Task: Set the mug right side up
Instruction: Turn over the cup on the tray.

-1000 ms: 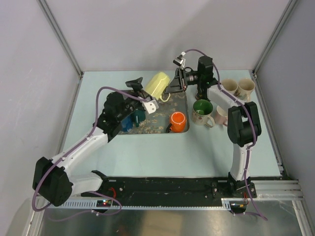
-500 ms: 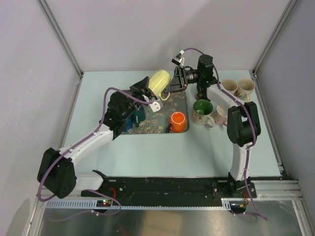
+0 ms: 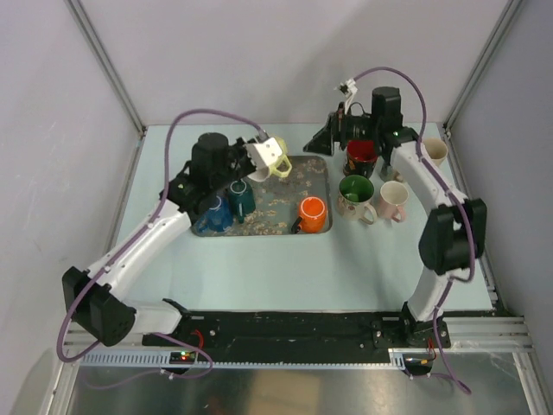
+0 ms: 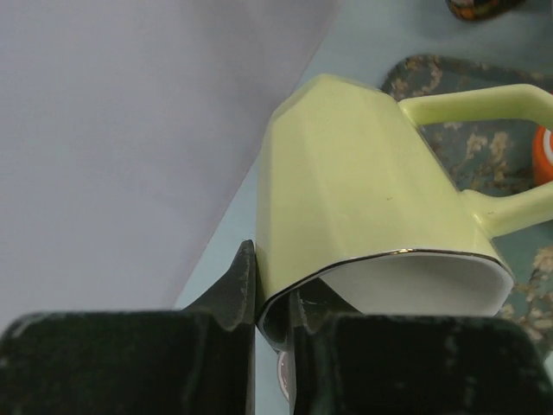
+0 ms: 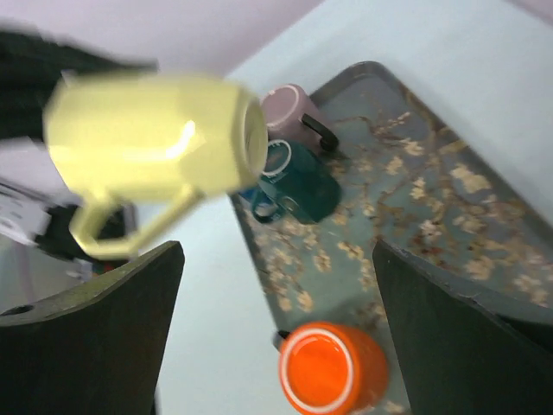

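The pale yellow mug hangs in the air on its side, and its handle points right in the left wrist view. My left gripper is shut on its rim, with one finger outside the wall and one inside the white mouth. From above, the mug shows only partly under the left wrist, over the tray's back left. My right gripper is open and holds nothing. It sits to the right of the mug, apart from it, and stands at the tray's back right corner.
The flowered tray holds an orange mug, a teal mug and a blue mug. Right of the tray stand a green mug, a red one, a pink one and a cream one.
The right gripper has opened off the yellow mug and drawn back to the right. The left gripper has shut on the mug's rim and now carries it alone, slightly nearer.
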